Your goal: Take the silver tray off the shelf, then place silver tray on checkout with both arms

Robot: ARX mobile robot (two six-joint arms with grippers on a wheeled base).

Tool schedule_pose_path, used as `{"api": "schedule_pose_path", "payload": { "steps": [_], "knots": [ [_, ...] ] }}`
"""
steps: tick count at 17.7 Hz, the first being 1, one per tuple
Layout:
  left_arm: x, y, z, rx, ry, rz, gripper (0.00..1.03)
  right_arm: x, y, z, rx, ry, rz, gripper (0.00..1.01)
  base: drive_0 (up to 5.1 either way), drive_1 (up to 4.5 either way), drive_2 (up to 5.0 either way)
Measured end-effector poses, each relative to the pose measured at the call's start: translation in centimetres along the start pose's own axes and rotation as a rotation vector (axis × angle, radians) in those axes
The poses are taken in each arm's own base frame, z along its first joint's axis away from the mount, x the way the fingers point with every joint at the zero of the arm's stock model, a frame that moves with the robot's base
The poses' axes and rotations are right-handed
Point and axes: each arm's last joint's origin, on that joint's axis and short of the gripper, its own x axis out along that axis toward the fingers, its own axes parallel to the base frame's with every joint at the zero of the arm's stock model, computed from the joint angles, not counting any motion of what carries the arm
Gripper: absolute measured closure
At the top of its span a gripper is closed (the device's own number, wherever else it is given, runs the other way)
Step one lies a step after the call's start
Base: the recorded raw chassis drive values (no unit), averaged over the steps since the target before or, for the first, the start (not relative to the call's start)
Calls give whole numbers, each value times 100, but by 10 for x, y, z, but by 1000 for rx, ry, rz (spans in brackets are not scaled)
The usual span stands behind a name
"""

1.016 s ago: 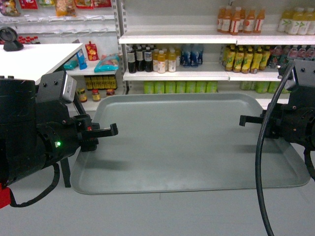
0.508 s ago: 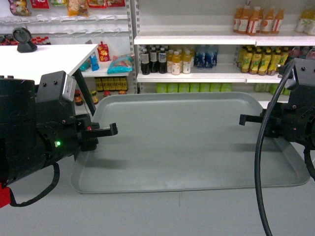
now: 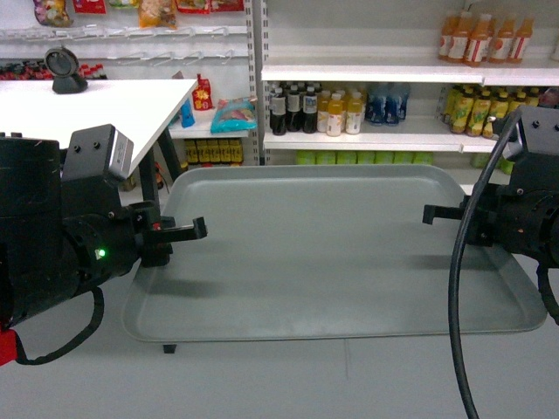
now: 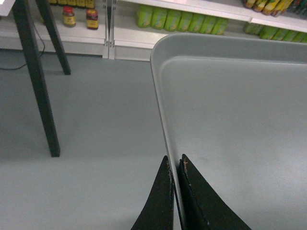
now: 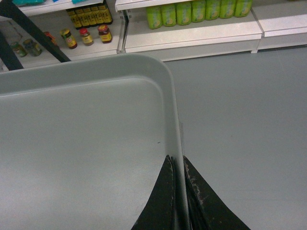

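Two arms carry the silver tray clear of the shelving, and you can see the background sliding right across the last second: the shelves of bottles drift toward the right edge of the head view while the checkout and its black scanner come further into frame on the left. The tray itself keeps the same place between the grippers, so the base is turning or rolling toward the counter rather than the arms reaching. That tells you the lift-off is done and the carry is under way; the set-down on the checkout is still ahead of you.

Your left gripper is pinched onto the tray's left rim, one finger outside the lip and one inside, as the left wrist view shows. Your right gripper clamps the right rim in the same way.

Look at how the tray lies: it hangs in the air over the grey floor, roughly level, open face up. Its long axis runs left to right across the head view, from one gripper to the other, with the long edges facing you and the shelves. The checkout sits up and to the left, its near corner just beyond the tray's far left corner, so expect to swing further left before lowering.
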Motion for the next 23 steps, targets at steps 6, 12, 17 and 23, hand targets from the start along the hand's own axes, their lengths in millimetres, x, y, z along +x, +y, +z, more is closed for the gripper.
{"api": "schedule_pose_path", "payload": {
  "steps": [6,12,17,23],
  "knots": [
    [0,-2,-1,1,-1,-1,100,0,-1,0,1,2,-4,98,-83,41,41],
    [0,-2,-1,2,0,-2,100,0,-1,0,0,2,-2,98,-484,261,261],
    [0,-2,0,2,-3,-1,100,0,-1,0,1,2,-2,98,-497,249,249],
    [0,-2,-1,1,-1,-2,100,0,-1,0,1,-1,0,98,-499,246,246]
  ]
}}
